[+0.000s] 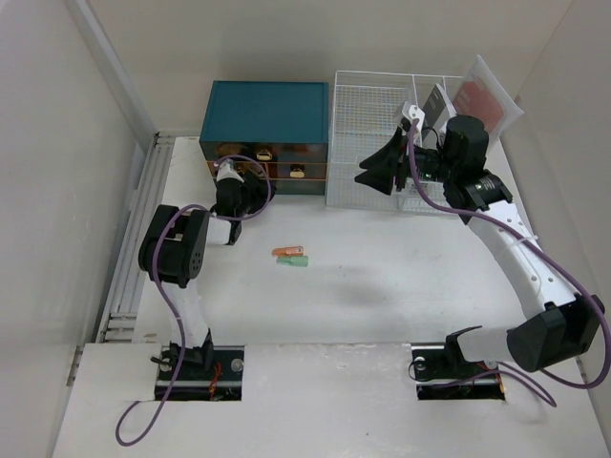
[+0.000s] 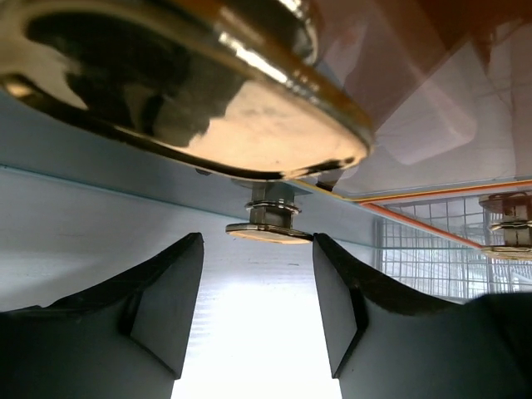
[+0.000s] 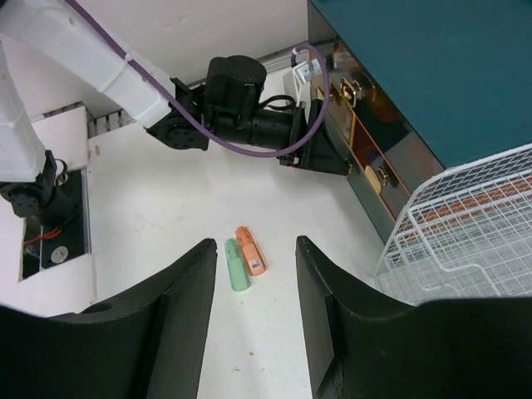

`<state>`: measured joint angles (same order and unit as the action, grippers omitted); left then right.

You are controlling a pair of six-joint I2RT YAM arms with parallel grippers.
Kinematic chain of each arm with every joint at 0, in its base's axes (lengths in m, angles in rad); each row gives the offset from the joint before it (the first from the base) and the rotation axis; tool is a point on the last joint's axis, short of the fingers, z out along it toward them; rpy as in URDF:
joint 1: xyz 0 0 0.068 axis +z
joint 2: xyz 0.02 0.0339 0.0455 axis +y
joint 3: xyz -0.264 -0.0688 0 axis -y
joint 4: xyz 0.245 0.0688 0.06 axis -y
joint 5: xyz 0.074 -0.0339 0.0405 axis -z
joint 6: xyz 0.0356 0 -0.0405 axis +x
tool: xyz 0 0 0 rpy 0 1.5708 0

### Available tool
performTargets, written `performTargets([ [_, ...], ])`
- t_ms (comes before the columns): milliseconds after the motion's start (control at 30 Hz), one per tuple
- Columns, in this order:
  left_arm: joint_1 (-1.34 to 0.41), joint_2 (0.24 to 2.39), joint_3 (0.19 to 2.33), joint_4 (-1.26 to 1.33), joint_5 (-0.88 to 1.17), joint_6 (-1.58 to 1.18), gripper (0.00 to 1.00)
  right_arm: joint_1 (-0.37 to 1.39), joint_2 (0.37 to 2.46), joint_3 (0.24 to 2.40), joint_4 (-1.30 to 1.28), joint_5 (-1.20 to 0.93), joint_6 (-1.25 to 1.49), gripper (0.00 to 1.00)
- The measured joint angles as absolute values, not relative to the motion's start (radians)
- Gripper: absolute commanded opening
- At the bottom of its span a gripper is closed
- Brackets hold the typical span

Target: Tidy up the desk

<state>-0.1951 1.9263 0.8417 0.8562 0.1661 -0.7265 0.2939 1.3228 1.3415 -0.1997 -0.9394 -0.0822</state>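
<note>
The desk [image 1: 382, 286] is a wide white tabletop. An orange highlighter [image 1: 286, 252] and a green highlighter [image 1: 295, 260] lie side by side near its middle. My left gripper [image 1: 252, 179] is against the front of the teal drawer box [image 1: 267, 119]. In the left wrist view it [image 2: 258, 241] stands open, with a small brass knob [image 2: 270, 232] just beyond the fingertips. My right gripper [image 1: 380, 174] hovers at the front of the white wire rack [image 1: 377, 105]. It [image 3: 255, 245] is open and holds nothing; the green highlighter [image 3: 237, 264] and orange highlighter [image 3: 251, 251] show far below between its fingers.
The drawer box has amber drawer fronts with brass knobs [image 3: 381, 176]. The wire rack holds papers and a clear sleeve with a red sheet [image 1: 482, 95]. White walls close in the desk on the left and right.
</note>
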Motion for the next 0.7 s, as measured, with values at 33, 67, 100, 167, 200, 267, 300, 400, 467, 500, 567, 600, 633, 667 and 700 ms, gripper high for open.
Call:
performTargets([
  [33,-0.195,1.929,0.842,0.857,0.168,-0.727,0.51,0.294,1.323,1.341,-0.200,-0.939,-0.082,0.49],
  [67,-0.195,1.931,0.842,0.861,0.169,-0.727,0.51,0.294,1.323,1.341,-0.200,-0.939,-0.082,0.49],
  [100,-0.195,1.933,0.842,0.865,0.169,-0.727,0.51,0.294,1.323,1.341,-0.200,-0.940,-0.082,0.49],
  [167,-0.195,1.935,0.842,0.867,0.169,-0.728,0.50,0.294,1.323,1.341,-0.200,-0.940,-0.082,0.49],
  [200,-0.195,1.935,0.842,0.870,0.170,-0.730,0.48,0.294,1.323,1.341,-0.200,-0.940,-0.082,0.49],
  [267,-0.196,1.938,0.842,0.876,0.173,-0.732,0.47,0.294,1.323,1.341,-0.200,-0.940,-0.082,0.49],
  [300,-0.196,1.940,0.842,0.879,0.175,-0.736,0.47,0.294,1.323,1.341,-0.200,-0.940,-0.082,0.49],
  [400,-0.196,1.948,0.843,0.891,0.179,-0.743,0.45,0.294,1.323,1.341,-0.200,-0.940,-0.082,0.49],
  [467,-0.197,1.951,0.845,0.894,0.184,-0.745,0.42,0.294,1.323,1.341,-0.200,-0.940,-0.082,0.49],
  [500,-0.197,1.951,0.845,0.897,0.184,-0.746,0.42,0.294,1.323,1.341,-0.200,-0.940,-0.082,0.49],
  [567,-0.199,1.951,0.846,0.899,0.186,-0.748,0.38,0.294,1.323,1.341,-0.200,-0.940,-0.082,0.49],
  [600,-0.199,1.951,0.846,0.900,0.184,-0.749,0.36,0.294,1.323,1.341,-0.200,-0.940,-0.082,0.49],
  [633,-0.200,1.951,0.846,0.900,0.185,-0.751,0.36,0.294,1.323,1.341,-0.200,-0.940,-0.082,0.49],
  [667,-0.200,1.951,0.846,0.900,0.185,-0.753,0.34,0.294,1.323,1.341,-0.200,-0.940,-0.082,0.49],
  [700,-0.200,1.951,0.846,0.900,0.185,-0.754,0.34,0.294,1.323,1.341,-0.200,-0.940,-0.082,0.49],
])
